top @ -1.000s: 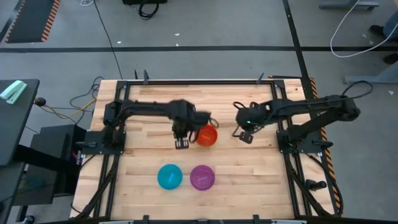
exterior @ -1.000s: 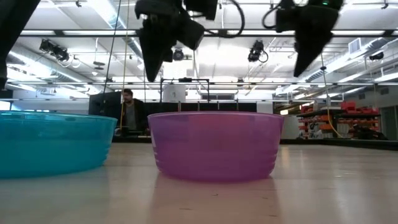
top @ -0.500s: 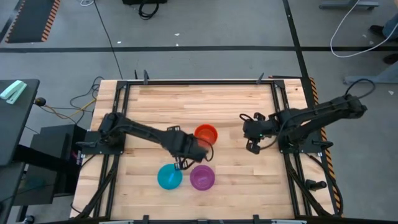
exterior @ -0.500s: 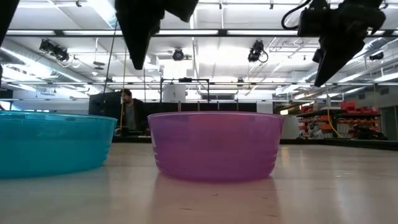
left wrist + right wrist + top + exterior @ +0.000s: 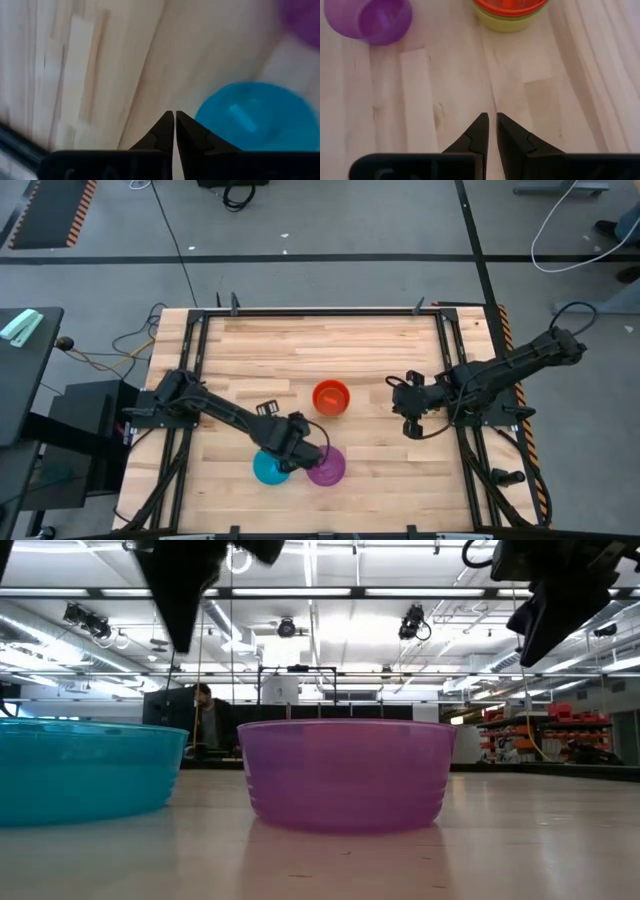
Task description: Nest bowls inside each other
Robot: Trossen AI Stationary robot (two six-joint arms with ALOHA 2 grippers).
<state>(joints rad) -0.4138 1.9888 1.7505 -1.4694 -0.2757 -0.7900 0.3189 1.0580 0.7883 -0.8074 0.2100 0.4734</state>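
Observation:
The blue bowl (image 5: 268,468) and the purple bowl (image 5: 328,466) stand upright side by side near the table's near edge; the low view shows the blue bowl (image 5: 80,770) and the purple bowl (image 5: 345,775) up close. The orange bowl (image 5: 330,396) sits mid-table, nested in a yellow-green bowl (image 5: 507,22). No pink bowl shows. My left gripper (image 5: 287,448) hangs shut above the blue bowl's far right rim, and its wrist view has the blue bowl (image 5: 250,122) beside the left gripper (image 5: 174,117). My right gripper (image 5: 413,426), slightly open, hovers over bare wood right of the orange stack.
Bare wooden tabletop (image 5: 300,345) lies across the far half and to the right of the purple bowl. Black frame rails (image 5: 190,360) run along the left and right edges. A person (image 5: 205,720) shows far behind the table in the low view.
My left gripper has swept from beside the orange stack toward the near edge and now hangs over the blue bowl. My right gripper has drawn back toward the near and right edges, away from the stack. No bowl has moved.

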